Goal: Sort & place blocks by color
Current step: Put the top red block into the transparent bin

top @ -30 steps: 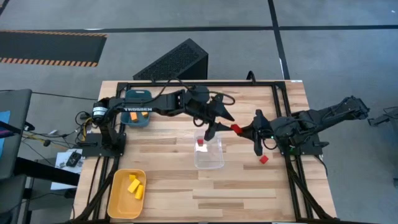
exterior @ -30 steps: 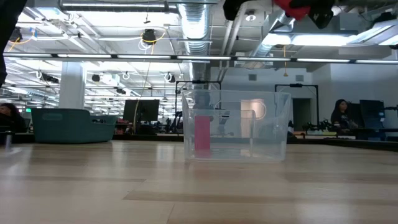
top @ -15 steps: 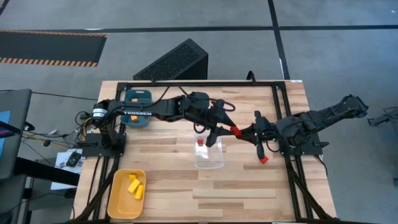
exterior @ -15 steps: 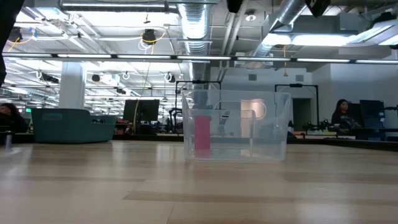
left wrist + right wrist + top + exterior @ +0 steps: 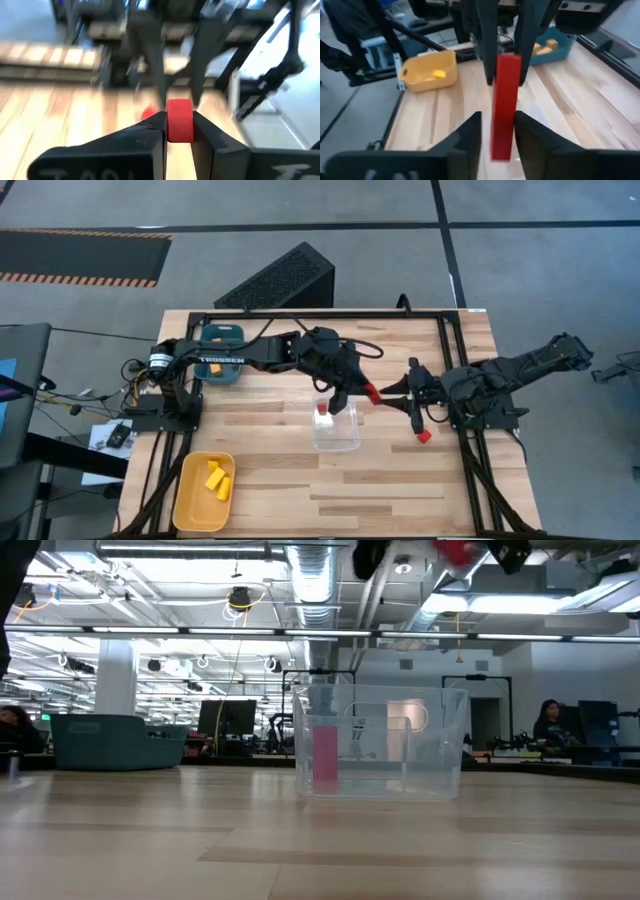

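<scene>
A red block [image 5: 372,392], a short bar, hangs in the air between my two grippers, just past the right far corner of the clear box [image 5: 337,438]. My left gripper [image 5: 364,391] reaches in from the left and is shut on it. My right gripper [image 5: 497,117] stands open, one finger on either side of the bar's near end, with a gap showing on one side. A second red block [image 5: 321,408] stands inside the box. A third red block [image 5: 424,436] lies on the table under my right arm. My left gripper pinches the red bar between its two fingers [image 5: 487,45] at the end that points toward the left arm [image 5: 509,62]. The fingers come almost level from the table's left, slanting slightly down. The bar is lifted clear of the table.
A yellow tray [image 5: 190,498] with yellow blocks [image 5: 218,479] sits at the near left corner. A teal bin [image 5: 221,370] holding orange blocks [image 5: 543,46] stands at the far left, by the left arm's base. Bare wood lies along the near edge.
My left gripper, wide open a second ago, has come up to the red block at my right gripper and shut on it. The block has stayed in the air at about the same place.
</scene>
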`<move>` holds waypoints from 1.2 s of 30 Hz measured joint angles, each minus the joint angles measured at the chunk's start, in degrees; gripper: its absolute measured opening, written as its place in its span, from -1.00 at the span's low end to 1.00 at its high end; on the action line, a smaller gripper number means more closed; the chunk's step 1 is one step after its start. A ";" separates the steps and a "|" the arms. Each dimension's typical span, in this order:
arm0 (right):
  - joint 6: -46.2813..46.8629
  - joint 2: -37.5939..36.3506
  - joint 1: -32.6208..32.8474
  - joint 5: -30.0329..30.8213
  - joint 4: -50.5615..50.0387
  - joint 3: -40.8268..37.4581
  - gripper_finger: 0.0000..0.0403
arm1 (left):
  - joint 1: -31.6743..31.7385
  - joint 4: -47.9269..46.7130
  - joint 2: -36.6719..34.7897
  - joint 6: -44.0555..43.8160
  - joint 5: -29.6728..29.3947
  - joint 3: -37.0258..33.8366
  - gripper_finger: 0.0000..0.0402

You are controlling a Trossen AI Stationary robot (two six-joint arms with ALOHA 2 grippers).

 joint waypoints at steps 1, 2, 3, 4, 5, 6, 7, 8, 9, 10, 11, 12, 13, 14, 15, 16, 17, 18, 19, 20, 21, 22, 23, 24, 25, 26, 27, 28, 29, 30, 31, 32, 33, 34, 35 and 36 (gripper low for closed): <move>0.99 -0.07 -0.25 0.33 -1.15 0.03 -0.29 | 0.12 -2.58 0.04 0.58 -0.74 0.00 -0.85; 2.61 -0.29 -0.62 1.31 -2.85 0.04 -0.22 | 0.21 -5.83 0.04 1.38 -1.60 0.00 -0.83; 4.60 -0.59 -1.12 2.34 -4.92 0.04 -0.16 | 0.33 -9.05 0.04 1.90 -2.79 0.00 -0.82; 6.63 -0.79 -1.69 3.15 -6.74 0.05 -0.11 | 0.36 -12.65 0.08 2.02 -4.27 0.00 -0.81; 8.61 -0.84 -2.32 3.56 -8.48 0.07 -0.06 | 0.37 -15.86 0.74 1.88 -5.21 0.00 -0.81; 10.38 -0.84 -2.94 3.83 -10.46 0.09 -0.02 | 0.40 -17.68 1.69 0.83 -5.60 0.07 -0.82; 11.84 -0.80 -3.65 3.94 -12.36 0.09 0.01 | 0.54 -20.23 2.60 -1.02 -5.75 0.00 -0.83; 13.13 -0.96 -4.20 3.92 -14.07 0.05 0.03 | 0.55 -23.19 3.84 -3.64 -5.61 -0.14 -0.84; 14.31 -0.98 -4.73 3.97 -15.11 0.04 0.05 | 0.55 -23.99 5.06 -6.17 -5.30 -0.17 -0.85; 15.13 -0.85 -5.20 4.00 -15.69 0.14 0.06 | 0.56 -23.84 6.17 -8.51 -4.90 -0.17 -0.85; 15.69 -0.74 -5.73 3.96 -16.54 0.17 0.07 | 0.51 -23.91 7.44 -10.52 -4.36 -0.12 -0.85; 15.80 -0.66 -6.19 3.82 -17.36 0.06 0.07 | 0.31 -23.57 8.44 -12.14 -3.81 -0.04 -0.84; 15.90 -0.65 -6.52 3.49 -17.59 0.04 0.07 | 0.03 -23.68 9.48 -13.39 -3.50 -0.07 -0.83; 15.94 -0.69 -6.73 2.99 -17.32 0.04 0.06 | -0.25 -23.64 10.72 -14.27 -3.31 -0.06 -0.82; 15.96 -0.71 -6.98 2.73 -17.23 0.04 0.05 | -0.65 -23.28 11.66 -15.01 -3.32 0.02 -0.81; 15.99 -0.70 -7.10 2.62 -17.33 0.04 0.04 | -0.99 -24.55 12.32 -15.31 -3.34 0.02 -0.80; 16.12 -0.69 -7.23 2.45 -17.48 0.04 0.02 | -1.23 -25.38 12.94 -15.79 -3.37 0.15 -0.80; 16.28 -0.69 -7.22 2.36 -17.71 0.04 0.01 | -1.49 -25.00 13.30 -16.37 -3.48 0.31 -0.81; 16.36 -0.69 -7.20 2.18 -18.01 0.04 -0.01 | -1.53 -25.96 13.37 -16.56 -3.72 0.29 -0.81; 16.38 -0.69 -7.18 2.02 -18.01 0.04 -0.02 | -1.55 -27.21 13.60 -16.65 -4.15 0.13 -0.81; 16.50 -0.71 -7.17 1.61 -18.06 0.04 -0.03 | -1.51 -27.62 13.95 -16.65 -4.52 0.15 -0.81; 16.61 -0.69 -7.18 1.06 -18.28 0.04 -0.05 | -1.46 -28.46 14.32 -16.71 -4.65 0.12 -0.81; 17.27 -0.69 -7.17 0.90 -19.01 0.04 -0.06 | -1.38 -30.42 14.53 -16.76 -4.82 -0.05 -0.80; 18.34 -0.71 -7.17 0.79 -19.96 0.04 -0.07 | -1.24 -31.86 14.53 -16.76 -5.26 -0.09 -0.79; 19.54 -0.71 -7.14 0.78 -21.15 0.06 -0.09 | -1.16 -31.78 14.49 -16.74 -5.70 -0.09 -0.78; 21.02 -0.69 -7.14 0.74 -23.12 0.09 -0.10 | -1.09 -31.65 14.37 -16.75 -6.17 0.03 -0.78; 22.80 -0.69 -7.14 0.69 -25.92 0.09 -0.11 | -1.03 -31.98 14.30 -16.77 -6.64 0.04 -0.77; 24.90 -0.69 -7.12 0.62 -28.98 0.09 -0.12 | -1.00 -32.32 14.29 -16.98 -6.85 0.04 -0.77; 27.27 -0.69 -7.07 0.42 -31.93 0.09 -0.13 | -0.97 -32.40 14.32 -17.48 -6.94 0.02 -0.77; 29.57 -0.69 -7.06 -0.32 -35.17 0.08 -0.13 | -0.96 -32.38 14.33 -18.06 -7.03 0.01 -0.77; 31.53 -0.71 -7.04 -1.23 -37.80 -0.15 -0.14 | -0.96 -32.25 14.49 -18.29 -7.10 0.04 -0.77; 33.18 -0.75 -6.80 -2.41 -39.24 -0.62 -0.15 | -0.96 -31.81 15.00 -18.56 -7.08 0.13 -0.77; 34.68 -0.74 -6.30 -3.67 -39.98 -1.21 -0.16 | -0.96 -31.65 15.62 -18.77 -7.00 0.15 -0.77; 35.85 -0.72 -5.72 -5.01 -40.34 -1.90 -0.17 | -0.98 -32.14 16.37 -19.25 -6.43 0.09 -0.77; 36.95 -0.73 -4.93 -6.39 -40.50 -2.65 -0.17 | -1.01 -32.17 17.00 -19.46 -5.45 0.09 -0.77; 38.30 -0.76 -4.00 -7.62 -40.50 -3.35 -0.18 | -1.02 -32.03 17.53 -19.62 -4.98 0.11 -0.77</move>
